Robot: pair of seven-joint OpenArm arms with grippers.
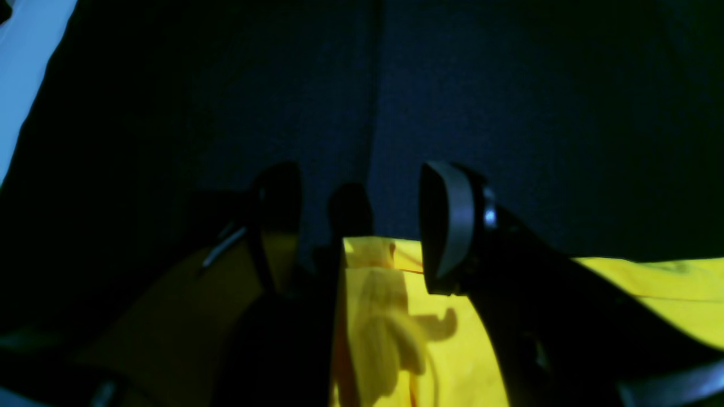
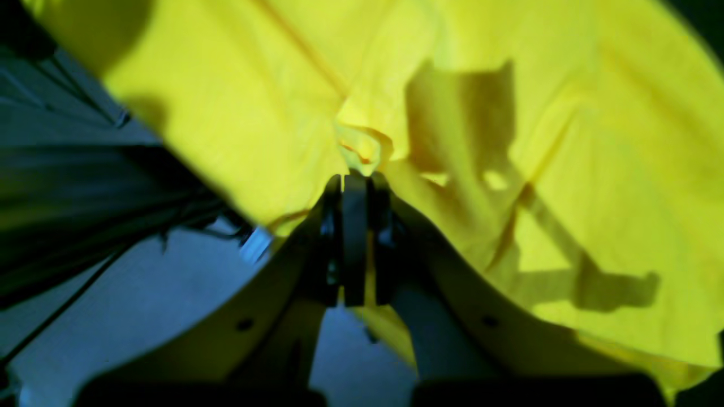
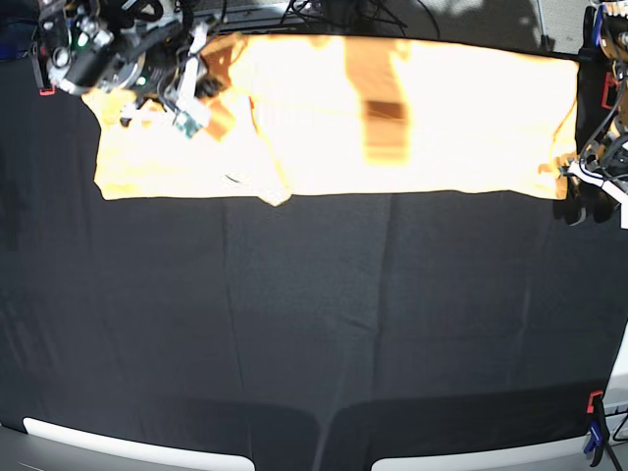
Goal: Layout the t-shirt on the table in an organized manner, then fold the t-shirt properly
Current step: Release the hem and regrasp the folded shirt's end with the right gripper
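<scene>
1. Nearest, your right end effector (image 2: 356, 186) is pressed together, pinching a fold of the t-shirt (image 3: 334, 113); tugging could bunch that side.
2. Your left end effector (image 1: 362, 226) stands spread at the opposite edge; closing early would miss cloth.
3. Farther, the shirt lies across the desk's (image 3: 314, 324) far side. No readable writing.

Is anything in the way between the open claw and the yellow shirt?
Nothing visible is. The left gripper hangs open right over the t-shirt's edge, with only bare table beyond. The right gripper is already shut on a pinch of the t-shirt.
</scene>
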